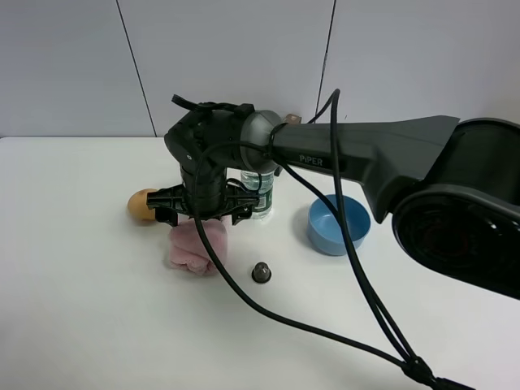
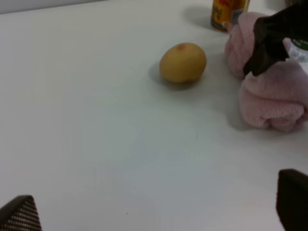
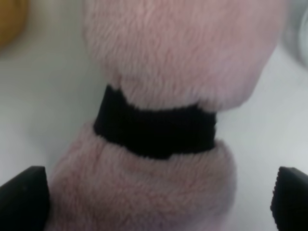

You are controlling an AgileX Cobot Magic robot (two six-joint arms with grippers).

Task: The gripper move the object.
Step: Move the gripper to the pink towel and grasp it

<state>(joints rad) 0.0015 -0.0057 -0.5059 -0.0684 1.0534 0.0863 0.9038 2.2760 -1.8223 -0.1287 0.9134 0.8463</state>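
Observation:
The object, a fluffy pink rolled towel (image 1: pixel 195 244) with a black band, lies on the white table (image 1: pixel 81 309) between a tan fruit and a small dark cap. The right gripper (image 1: pixel 201 219) hovers low over it, open, its fingers wide apart on either side. In the right wrist view the towel (image 3: pixel 159 72) fills the gap of that gripper (image 3: pixel 154 202), with both black fingertips (image 3: pixel 24 197) clear of it. The left wrist view shows the towel (image 2: pixel 274 96) with a black finger of the right gripper (image 2: pixel 272 41) on it. The left gripper (image 2: pixel 159 211) is open, empty and away from the towel.
A tan round fruit (image 1: pixel 142 203) sits just left of the towel, also in the left wrist view (image 2: pixel 183 62). A clear bottle (image 1: pixel 260 195) stands behind the towel, a blue bowl (image 1: pixel 337 225) to its right, a small dark cap (image 1: pixel 261 271) in front. An orange can (image 2: pixel 228 12) stands beyond.

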